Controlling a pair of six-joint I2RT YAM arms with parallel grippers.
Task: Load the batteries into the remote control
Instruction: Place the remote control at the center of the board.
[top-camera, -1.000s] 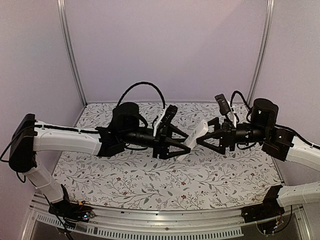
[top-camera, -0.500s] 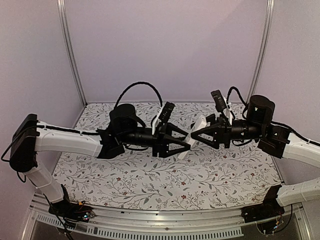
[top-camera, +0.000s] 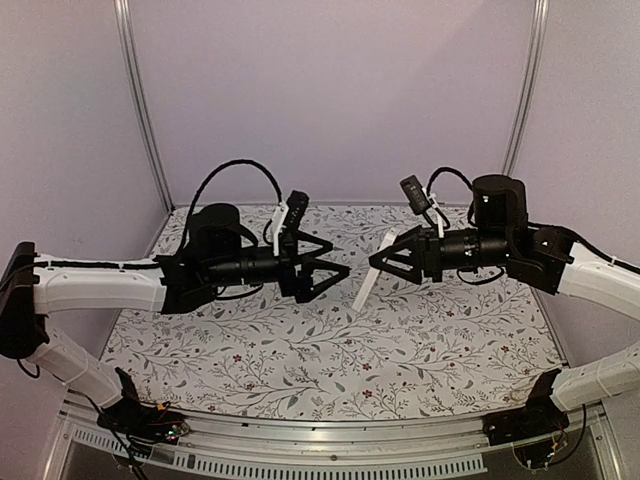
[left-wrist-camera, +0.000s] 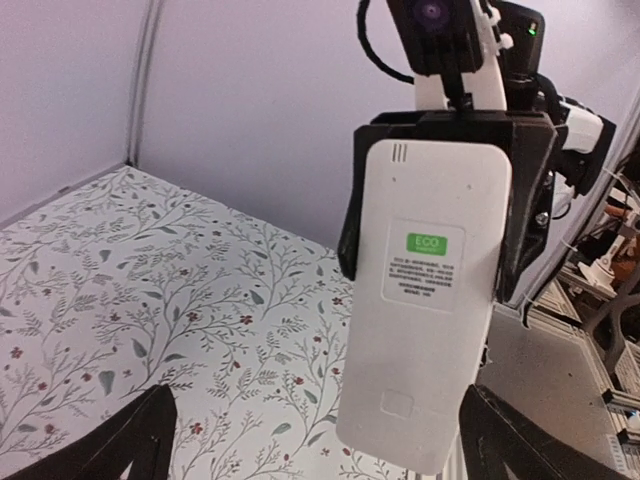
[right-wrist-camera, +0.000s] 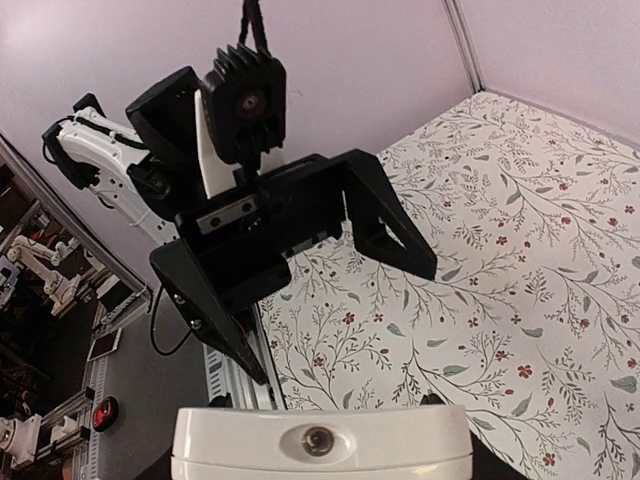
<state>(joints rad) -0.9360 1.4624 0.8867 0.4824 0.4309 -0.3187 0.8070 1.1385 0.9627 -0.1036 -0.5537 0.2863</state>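
The remote control (top-camera: 371, 276) is a white handset that hangs in the air above the table's middle. My right gripper (top-camera: 386, 257) is shut on its upper end. In the left wrist view the remote's back (left-wrist-camera: 425, 300) shows a green label and a closed cover, with the right gripper's black fingers (left-wrist-camera: 525, 200) on both sides. In the right wrist view only its top end (right-wrist-camera: 320, 445) with a small round emitter shows. My left gripper (top-camera: 340, 262) is open and empty, a short gap to the remote's left; it also shows in the right wrist view (right-wrist-camera: 335, 320). No batteries are in view.
The floral tablecloth (top-camera: 300, 350) covers the table. Metal frame posts (top-camera: 140, 110) stand at the back corners before lilac walls. An aluminium rail (top-camera: 330, 440) runs along the near edge.
My left gripper has let go of the remote, opened and drawn back to the left. My right gripper has shut on the remote and shifted it left and back.
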